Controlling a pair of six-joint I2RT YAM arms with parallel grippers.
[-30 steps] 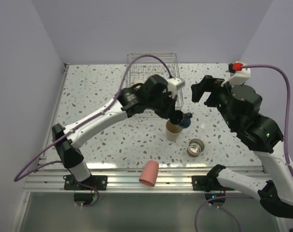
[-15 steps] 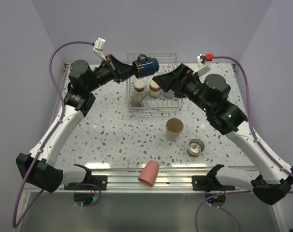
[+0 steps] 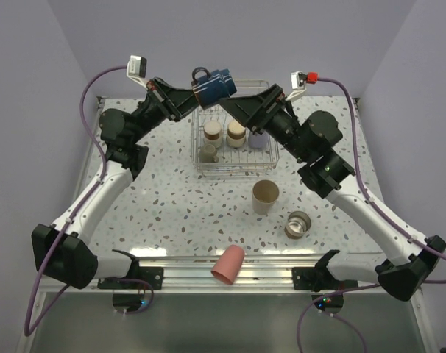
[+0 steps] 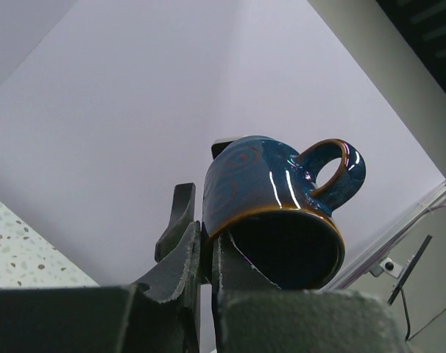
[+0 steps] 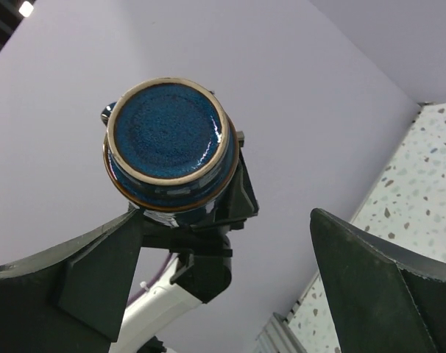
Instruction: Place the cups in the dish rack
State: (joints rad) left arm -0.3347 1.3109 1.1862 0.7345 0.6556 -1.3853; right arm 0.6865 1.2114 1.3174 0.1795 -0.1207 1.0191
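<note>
The small dark-blue glazed mug had a shiny surface with light reflections, a brown-orange rim around its dark mouth, and a round loop handle on one side. In the right wrist view its flat bottom showed as a speckled blue disc inside a pale brown ring.

The left fingers were almost fully closed and pinched the wall of the mug at its rim, one finger outside and one inside the mouth. They held the mug on its side in the air, the mouth turned toward the left arm and the bottom toward the right arm. In the top view the mug hung above the far edge of the rectangular silver wire dish rack, not inside it.

The right fingers were spread wide and held nothing. They pointed at the bottom of the mug from near, but they did not touch it; in the right wrist view the mug stood above the gap between them, closer to the finger at the left of that view.

Inside the dish rack were two cream-and-brown cups side by side, a lavender cup to their right, and one more beige cup nearer the arms. On the speckled white counter a taller tan cup stood upright, a metal cup lay beside it, and a coral-pink cup was at the near edge.
</note>
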